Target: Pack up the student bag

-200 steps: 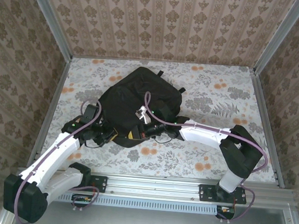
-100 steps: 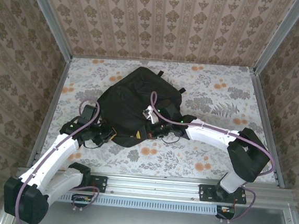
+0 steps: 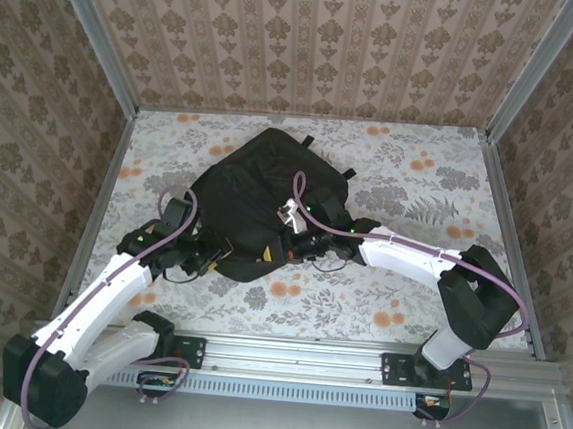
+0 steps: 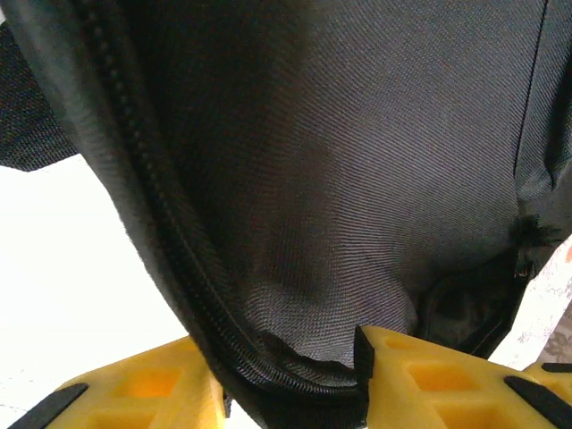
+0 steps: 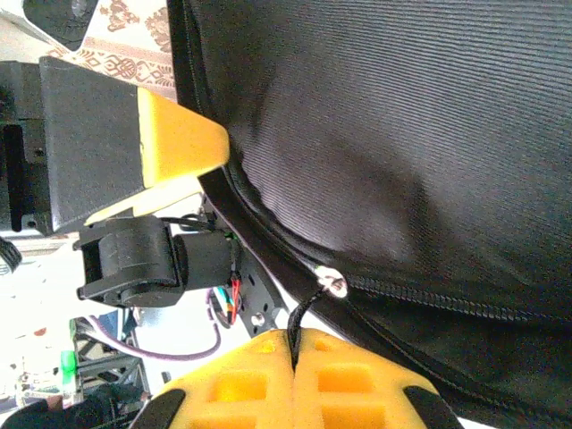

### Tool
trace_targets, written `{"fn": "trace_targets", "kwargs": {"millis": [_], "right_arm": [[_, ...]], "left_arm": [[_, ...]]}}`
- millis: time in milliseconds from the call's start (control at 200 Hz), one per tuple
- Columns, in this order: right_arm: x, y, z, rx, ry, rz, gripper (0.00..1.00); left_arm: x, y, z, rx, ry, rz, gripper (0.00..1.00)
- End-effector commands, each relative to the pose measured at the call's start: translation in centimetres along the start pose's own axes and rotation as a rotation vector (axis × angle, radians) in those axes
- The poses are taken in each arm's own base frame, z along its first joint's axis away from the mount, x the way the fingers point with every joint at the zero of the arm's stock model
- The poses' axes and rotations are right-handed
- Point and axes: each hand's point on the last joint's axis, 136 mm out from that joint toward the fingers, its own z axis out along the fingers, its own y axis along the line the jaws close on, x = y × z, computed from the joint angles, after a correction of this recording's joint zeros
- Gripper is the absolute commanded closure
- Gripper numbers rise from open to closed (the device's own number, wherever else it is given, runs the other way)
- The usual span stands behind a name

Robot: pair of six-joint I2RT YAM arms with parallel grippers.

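Observation:
The black student bag [image 3: 269, 188] lies flat on the flowered table. My right gripper [image 3: 275, 254] is at the bag's near edge, shut on the black pull cord [image 5: 304, 313] of the zipper slider [image 5: 332, 284]; its yellow fingers [image 5: 357, 375] are pressed together. My left gripper [image 3: 220, 261] is at the same edge, further left. Its yellow fingers [image 4: 152, 384] stand apart, with the bag's zippered rim [image 4: 295, 371] lying loose between them against the right-hand finger. The zipper track [image 4: 147, 197] runs up the black fabric [image 4: 340, 179].
The left gripper's finger [image 5: 179, 143] and its wrist body [image 5: 89, 143] sit close to the right gripper, at the bag's edge. Patterned walls with metal frame rails [image 3: 100, 218] close in the table on three sides. Bare tabletop [image 3: 419, 186] lies right of the bag.
The left jaws have parted; they were closed on the bag's rim. The right gripper has drawn the zipper pull a little up and to the right along the bag's edge.

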Motion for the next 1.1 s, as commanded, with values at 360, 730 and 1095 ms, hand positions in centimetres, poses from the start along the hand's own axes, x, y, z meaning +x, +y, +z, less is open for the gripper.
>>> {"fn": "trace_targets", "kwargs": {"millis": [360, 730, 1095], "right_arm": [[-0.4, 2.2, 0.3, -0.067, -0.011, -0.029, 1.00], [0.0, 1.8, 0.3, -0.048, 0.001, -0.049, 1.00], [-1.0, 4.7, 3.5, -0.054, 0.078, -0.115, 1.00]], "left_arm": [[2.2, -2.4, 1.4, -0.007, 0.035, -0.032, 0.58], [1.9, -1.7, 1.5, -0.053, -0.003, -0.007, 0.85], [-1.4, 1.1, -1.2, -0.126, -0.080, 0.060, 0.99]]}}
